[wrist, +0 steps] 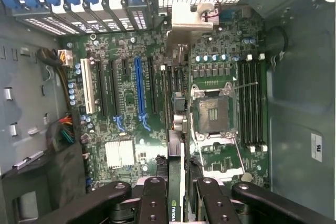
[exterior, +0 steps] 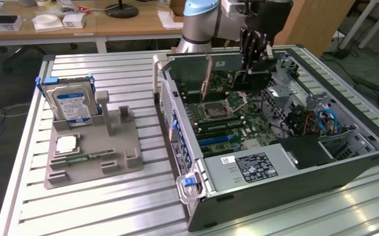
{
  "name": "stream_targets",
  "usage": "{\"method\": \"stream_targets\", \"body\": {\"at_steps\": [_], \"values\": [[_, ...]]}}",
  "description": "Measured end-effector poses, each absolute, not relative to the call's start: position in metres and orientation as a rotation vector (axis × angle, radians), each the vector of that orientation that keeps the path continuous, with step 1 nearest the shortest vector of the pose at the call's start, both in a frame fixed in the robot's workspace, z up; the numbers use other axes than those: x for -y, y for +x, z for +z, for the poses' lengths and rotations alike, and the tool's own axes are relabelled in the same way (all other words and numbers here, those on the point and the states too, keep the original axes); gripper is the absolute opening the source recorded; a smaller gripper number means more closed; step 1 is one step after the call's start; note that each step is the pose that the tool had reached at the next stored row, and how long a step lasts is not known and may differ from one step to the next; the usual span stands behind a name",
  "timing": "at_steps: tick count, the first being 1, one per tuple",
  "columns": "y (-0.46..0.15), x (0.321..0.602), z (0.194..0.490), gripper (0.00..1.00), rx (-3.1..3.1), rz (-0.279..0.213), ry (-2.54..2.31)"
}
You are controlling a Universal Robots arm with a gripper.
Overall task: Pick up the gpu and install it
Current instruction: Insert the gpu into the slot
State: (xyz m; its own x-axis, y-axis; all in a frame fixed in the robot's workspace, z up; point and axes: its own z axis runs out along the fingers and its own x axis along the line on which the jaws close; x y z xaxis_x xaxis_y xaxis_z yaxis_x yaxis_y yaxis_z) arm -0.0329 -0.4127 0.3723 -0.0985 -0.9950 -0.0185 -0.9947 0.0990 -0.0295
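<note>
The gpu (exterior: 252, 79) is a dark flat card that hangs upright over the open computer case (exterior: 295, 182), above the far end of the motherboard (exterior: 236, 120). My gripper (exterior: 254, 59) is shut on its upper edge. In the wrist view the gpu (wrist: 176, 179) runs edge-on away from my gripper (wrist: 176, 205), gripped by the black fingers (wrist: 152, 203) on either side. Its silvery bracket (wrist: 185, 17) is at the far end, near the case's rear slot latches. It hovers between the blue expansion slot (wrist: 138, 93) and the empty CPU socket (wrist: 212, 114), clear of the board.
On the exterior view's left, a grey holder (exterior: 91, 152) carries the upright hard drive (exterior: 71, 103), a CPU chip (exterior: 67, 144) and a green memory stick (exterior: 84, 158). Inside the case are cables (exterior: 324, 120) and a grey power supply (exterior: 304, 150). A wooden desk (exterior: 110, 24) stands behind.
</note>
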Motion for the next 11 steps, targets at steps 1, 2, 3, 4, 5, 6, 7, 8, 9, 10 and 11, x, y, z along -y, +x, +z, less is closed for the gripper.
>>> {"method": "stream_targets", "body": {"at_steps": [1, 2, 3, 4, 5, 6, 7, 8, 9, 10, 11], "values": [[-0.033, 0.413, 0.371, 0.26, -2.302, -0.015, -2.088], [-0.033, 0.413, 0.369, 0.26, -2.300, -0.015, -2.090], [-0.033, 0.413, 0.367, 0.26, -2.299, -0.015, -2.091], [-0.033, 0.413, 0.365, 0.26, -2.298, -0.014, -2.093], [-0.033, 0.414, 0.363, 0.26, -2.295, -0.014, -2.095], [-0.033, 0.414, 0.362, 0.26, -2.293, -0.013, -2.097], [-0.033, 0.415, 0.360, 0.26, -2.292, -0.013, -2.098], [-0.033, 0.416, 0.358, 0.26, -2.290, -0.013, -2.100], [-0.033, 0.416, 0.356, 0.26, -2.289, -0.013, -2.102], [-0.033, 0.417, 0.355, 0.26, -2.286, -0.013, -2.104], [-0.033, 0.417, 0.354, 0.26, -2.280, -0.012, -2.111]]}}
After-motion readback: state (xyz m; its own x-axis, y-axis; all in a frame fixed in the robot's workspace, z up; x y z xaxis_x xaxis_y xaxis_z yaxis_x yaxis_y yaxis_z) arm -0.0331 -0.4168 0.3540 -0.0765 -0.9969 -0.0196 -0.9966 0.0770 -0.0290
